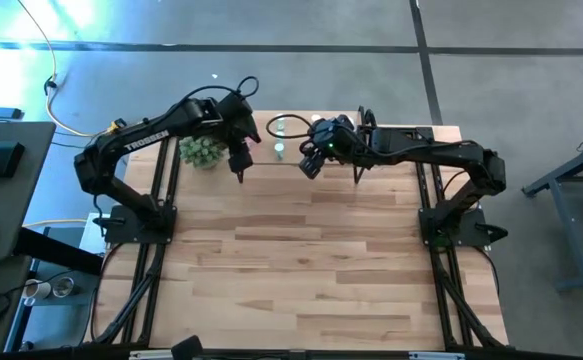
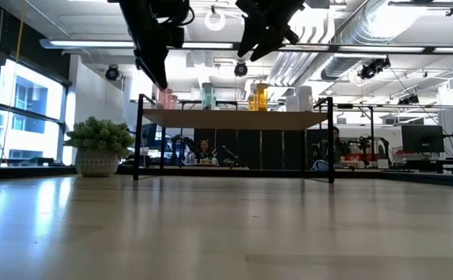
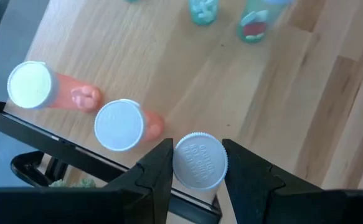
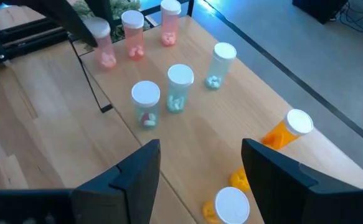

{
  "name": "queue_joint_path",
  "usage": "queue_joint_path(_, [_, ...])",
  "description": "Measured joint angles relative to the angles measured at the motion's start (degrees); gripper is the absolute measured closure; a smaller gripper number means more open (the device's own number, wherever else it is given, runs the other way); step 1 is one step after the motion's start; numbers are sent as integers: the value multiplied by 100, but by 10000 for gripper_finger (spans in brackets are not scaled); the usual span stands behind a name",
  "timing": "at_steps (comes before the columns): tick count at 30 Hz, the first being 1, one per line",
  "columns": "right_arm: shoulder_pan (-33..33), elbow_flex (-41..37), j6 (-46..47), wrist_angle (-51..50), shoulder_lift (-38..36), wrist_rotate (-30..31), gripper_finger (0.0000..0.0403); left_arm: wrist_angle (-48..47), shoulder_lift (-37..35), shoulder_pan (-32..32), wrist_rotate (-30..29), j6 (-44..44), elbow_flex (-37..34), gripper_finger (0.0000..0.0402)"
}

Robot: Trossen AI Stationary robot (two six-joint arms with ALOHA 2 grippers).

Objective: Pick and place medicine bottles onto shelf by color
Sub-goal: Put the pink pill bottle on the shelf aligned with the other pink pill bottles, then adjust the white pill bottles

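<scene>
Here, the left gripper (image 3: pixel 198 163) is clamped on a white-capped bottle (image 3: pixel 199 160), one finger on each side of the cap. The bottle's long axis runs straight away from the wrist camera, so only the ribbed cap shows, at lower centre of the left wrist view; its body colour I cannot tell.

The shelf (image 2: pixel 234 120) sits upper centre in the low view. The left gripper hangs above its left end, at top left of that view.

Two pink bottles (image 3: pixel 122 124) stand upright on the shelf top, just left of the held cap in the left wrist view and close to the shelf's edge. Judged from this, the held bottle belongs in that pink row, and the drop is nearly straight down, with the nearest pink cap just beside one finger. A sideways drift could knock it.

The green bottles (image 4: pixel 180 87) stand mid-shelf, centre of the right wrist view. The orange bottles (image 4: pixel 287 132) are at lower right there, all upright.

The right gripper (image 4: pixel 200 168) is part open and empty, over the orange end, well apart from the pink row. The left arm is clearly the nearer one.
</scene>
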Motion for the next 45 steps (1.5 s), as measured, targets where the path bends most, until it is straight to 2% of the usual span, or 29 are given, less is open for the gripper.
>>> queue_joint_path(29, [0, 0, 1, -76, 4, 0, 187, 89, 183, 19, -19, 0, 9, 282])
queue_joint_path(40, [0, 0, 1, -76, 4, 2, 187, 47, 205, 19, -17, -2, -17, 212])
queue_joint_path(45, [0, 0, 36, -76, 7, 2, 187, 67, 203, 19, -19, -2, -17, 198])
